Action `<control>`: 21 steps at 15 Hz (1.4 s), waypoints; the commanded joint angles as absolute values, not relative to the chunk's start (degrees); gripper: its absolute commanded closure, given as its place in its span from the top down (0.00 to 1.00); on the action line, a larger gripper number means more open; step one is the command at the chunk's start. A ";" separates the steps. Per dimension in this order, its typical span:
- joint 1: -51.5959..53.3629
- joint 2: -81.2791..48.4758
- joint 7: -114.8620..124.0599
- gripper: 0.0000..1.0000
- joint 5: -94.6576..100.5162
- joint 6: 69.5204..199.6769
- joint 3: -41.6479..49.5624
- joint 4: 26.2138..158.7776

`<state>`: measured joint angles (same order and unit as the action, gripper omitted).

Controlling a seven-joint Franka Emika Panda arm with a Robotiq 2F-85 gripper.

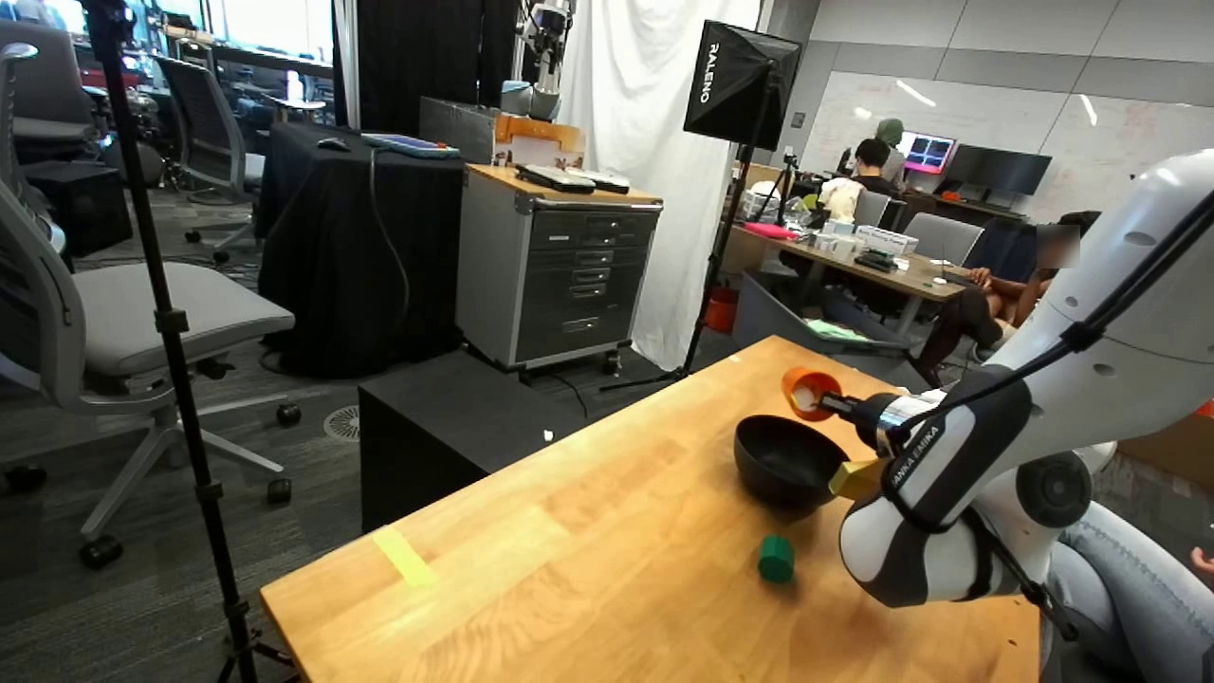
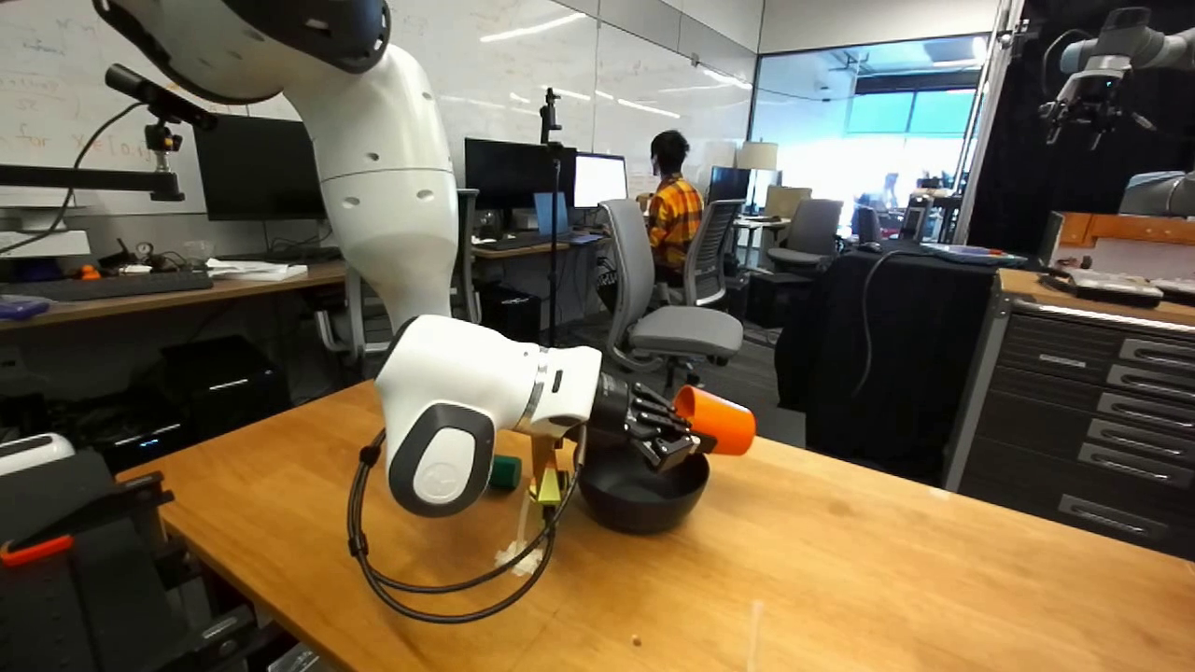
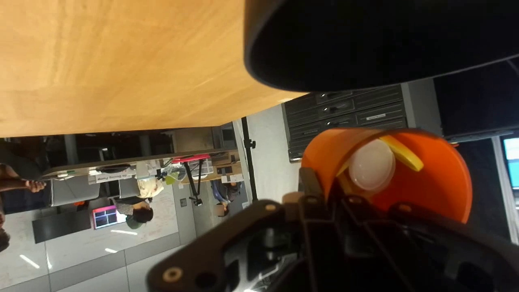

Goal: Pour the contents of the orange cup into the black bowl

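Observation:
The orange cup (image 1: 825, 383) is held in the air, tipped nearly onto its side, in both exterior views (image 2: 730, 427). My gripper (image 2: 698, 441) is shut on the cup's wall near the rim; the wrist view (image 3: 324, 190) shows one finger outside the wall, the other mostly dark. The contents (image 3: 372, 165), a whitish round piece and yellow pieces, lie inside the cup (image 3: 434, 186). The black bowl (image 1: 792, 465) stands upright on the table, below and beside the cup. The bowl also shows in the wrist view (image 3: 365, 44); its inside is too dark to read.
A small green block (image 1: 776, 560) sits on the wooden table (image 1: 569, 550) near the bowl. Yellow tape (image 1: 403, 556) marks the table's edge. A yellow part (image 1: 856, 479) hangs under the wrist beside the bowl. Cables (image 2: 457, 616) loop below the arm.

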<state>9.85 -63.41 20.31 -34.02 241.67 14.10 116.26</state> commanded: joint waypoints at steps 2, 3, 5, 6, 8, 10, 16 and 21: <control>6.19 -64.49 16.03 0.01 -34.33 247.24 10.58 115.43; 16.33 -67.06 24.78 0.01 -36.18 241.83 21.02 115.30; 6.70 -64.75 16.45 0.01 -34.22 247.65 11.33 115.62; 17.11 -67.67 25.40 0.01 -36.22 241.90 21.92 115.59; 13.54 -67.46 23.29 0.01 -34.96 244.96 17.95 116.56; 18.60 -69.58 27.49 0.01 -36.11 241.70 23.13 115.62; 20.86 -71.50 31.09 0.01 -36.05 242.97 25.35 116.37; 20.81 -72.25 32.96 0.01 -35.92 245.72 25.03 116.96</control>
<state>20.65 -71.41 31.51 -34.76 241.28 25.02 116.48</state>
